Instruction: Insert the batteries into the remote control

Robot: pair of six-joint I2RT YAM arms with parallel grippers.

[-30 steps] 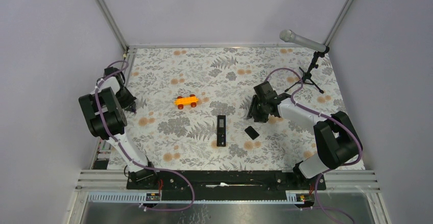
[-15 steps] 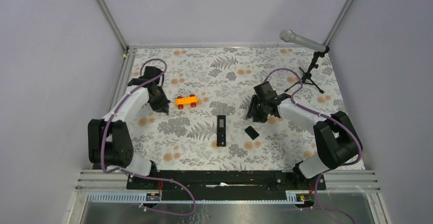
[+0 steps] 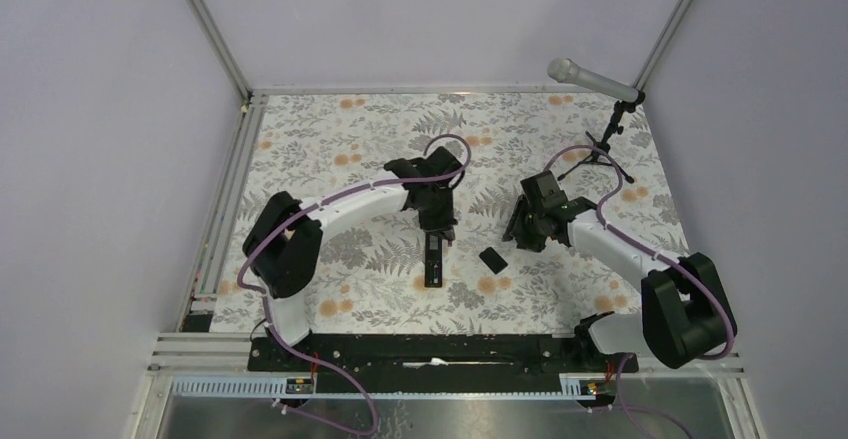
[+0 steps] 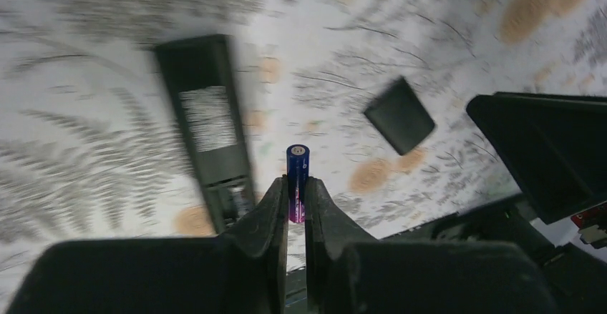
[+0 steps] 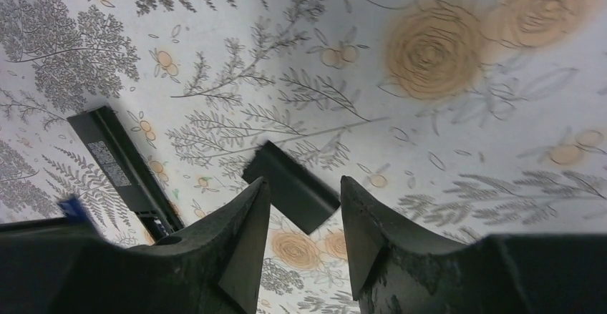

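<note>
The remote control (image 3: 433,261) lies lengthwise at the table's centre, its open battery bay at the near end; it also shows in the left wrist view (image 4: 204,124) and the right wrist view (image 5: 125,165). My left gripper (image 3: 438,223) hovers over the remote's far end, shut on a purplish-blue battery (image 4: 298,174) that sticks out past the fingertips. The darker battery is not in view. The small black cover (image 3: 491,258) lies right of the remote. My right gripper (image 3: 528,231) is open and empty just right of the cover (image 5: 290,184), above the table.
A microphone on a small tripod stand (image 3: 601,149) is at the far right of the floral cloth (image 3: 340,129). The left arm arches across the left-centre of the table. A metal frame rail (image 3: 225,209) runs along the left edge.
The left arm has swung from the far left edge across to the centre, over the remote. The right gripper has shifted a little to the right and nearer.
</note>
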